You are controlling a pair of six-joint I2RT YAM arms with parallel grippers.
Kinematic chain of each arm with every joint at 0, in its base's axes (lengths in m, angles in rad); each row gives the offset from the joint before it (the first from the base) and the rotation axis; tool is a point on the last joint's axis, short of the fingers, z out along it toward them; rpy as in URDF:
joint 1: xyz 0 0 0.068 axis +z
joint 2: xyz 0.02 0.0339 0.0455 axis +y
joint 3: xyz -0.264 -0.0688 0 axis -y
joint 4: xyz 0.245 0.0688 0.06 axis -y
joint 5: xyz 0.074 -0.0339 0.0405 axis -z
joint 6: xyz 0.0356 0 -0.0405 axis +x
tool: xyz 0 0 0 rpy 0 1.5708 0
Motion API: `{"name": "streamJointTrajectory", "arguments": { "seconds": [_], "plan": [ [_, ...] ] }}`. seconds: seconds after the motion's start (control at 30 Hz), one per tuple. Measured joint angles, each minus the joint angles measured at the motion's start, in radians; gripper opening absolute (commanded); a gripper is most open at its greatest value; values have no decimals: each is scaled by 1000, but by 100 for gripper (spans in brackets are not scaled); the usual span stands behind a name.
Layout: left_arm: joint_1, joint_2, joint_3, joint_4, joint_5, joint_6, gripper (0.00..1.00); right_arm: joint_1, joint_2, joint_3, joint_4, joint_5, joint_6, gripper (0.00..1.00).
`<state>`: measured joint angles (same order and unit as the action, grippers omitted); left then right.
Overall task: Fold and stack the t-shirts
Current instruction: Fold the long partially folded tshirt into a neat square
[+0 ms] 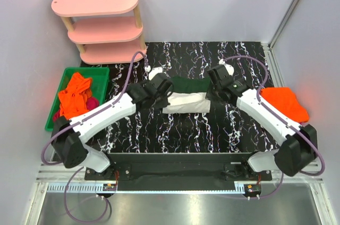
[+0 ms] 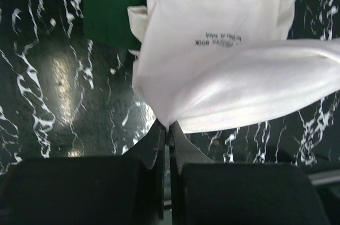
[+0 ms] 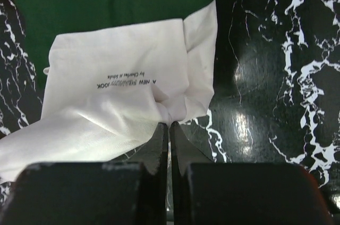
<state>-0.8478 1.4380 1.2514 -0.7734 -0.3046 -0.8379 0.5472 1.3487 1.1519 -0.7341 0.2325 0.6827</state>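
The white t-shirt lies partly folded on a dark green t-shirt at the middle of the black marble table, the green one showing at the back. My left gripper [image 2: 168, 125] is shut on the white t-shirt's left corner [image 2: 212, 71]; small black lettering shows on the cloth. My right gripper [image 3: 170, 124] is shut on its right corner [image 3: 127, 92]. Both hold the white cloth a little above the table. In the top view the left gripper [image 1: 158, 96] and right gripper [image 1: 215, 91] stand at the two ends of the shirt.
A green bin [image 1: 102, 74] at the left holds orange t-shirts [image 1: 74, 94] and a bit of magenta cloth [image 1: 92, 102]. A folded orange t-shirt [image 1: 284, 102] lies at the table's right edge. A pink three-tier shelf [image 1: 101, 23] stands at the back left.
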Motion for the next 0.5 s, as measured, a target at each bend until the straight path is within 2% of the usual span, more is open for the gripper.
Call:
{"name": "streamJointTrajectory", "arguments": {
  "seconds": [0.2, 0.5],
  "plan": [
    [87, 103, 128, -3, -8, 53, 0, -23, 105, 81, 16, 36, -19, 0],
    [193, 294, 321, 28, 25, 91, 0, -138, 280, 245, 80, 37, -55, 0]
  ]
}}
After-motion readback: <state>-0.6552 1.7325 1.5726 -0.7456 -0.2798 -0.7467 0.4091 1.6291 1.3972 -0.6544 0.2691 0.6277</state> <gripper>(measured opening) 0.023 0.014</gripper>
